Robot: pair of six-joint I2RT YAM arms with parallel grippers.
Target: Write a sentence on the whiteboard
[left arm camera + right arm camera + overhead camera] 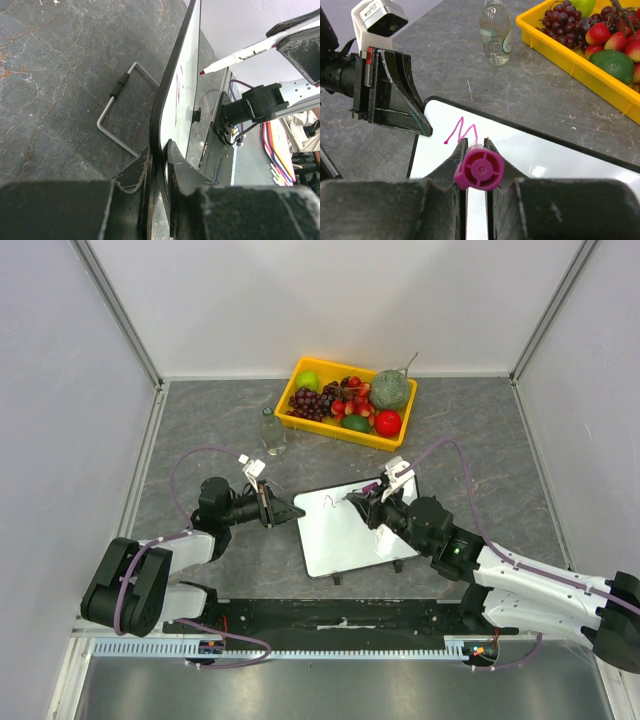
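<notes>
My left gripper point(289, 510) pinches the board point(345, 535) at its corner to steady it; my right gripper point(475, 145) clamps the marker point(479, 170), tip just off the board by the barely started sentence point(462, 132).

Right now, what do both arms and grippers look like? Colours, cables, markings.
Left arm and right arm: white shells, black joints and bases. A mauve cable loops along each. Left gripper and right gripper: black, wedge-shaped fingers, scuffed grey at the edges. White camera box with a printed label on the left wrist.
</notes>
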